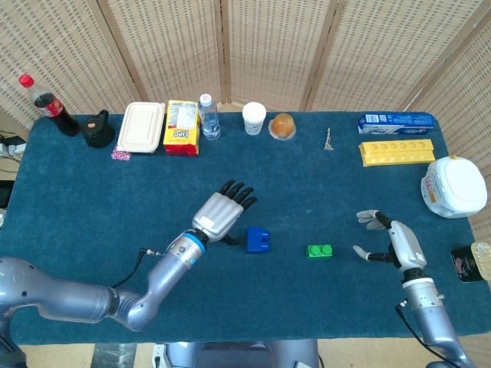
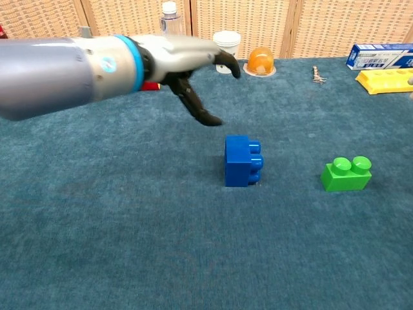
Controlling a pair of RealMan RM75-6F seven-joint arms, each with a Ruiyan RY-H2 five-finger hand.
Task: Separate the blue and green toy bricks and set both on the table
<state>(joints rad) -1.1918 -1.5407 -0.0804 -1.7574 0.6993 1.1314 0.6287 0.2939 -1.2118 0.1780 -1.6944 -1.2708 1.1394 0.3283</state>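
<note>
The blue brick (image 1: 258,241) (image 2: 242,161) stands on its side on the table, its studs facing right. The green brick (image 1: 320,251) (image 2: 347,174) lies studs up to its right, a clear gap between the two. My left hand (image 1: 221,215) (image 2: 191,71) hovers open above and left of the blue brick, fingers spread, touching nothing. My right hand (image 1: 393,240) is open near the table's right front, right of the green brick, holding nothing; the chest view does not show it.
Along the far edge stand a cola bottle (image 1: 47,105), a lunch box (image 1: 141,127), a yellow carton (image 1: 182,127), a water bottle (image 1: 208,116), a paper cup (image 1: 254,118) and an orange item (image 1: 282,126). At the right are a yellow tray (image 1: 397,151), a blue box (image 1: 395,120) and a white container (image 1: 454,186).
</note>
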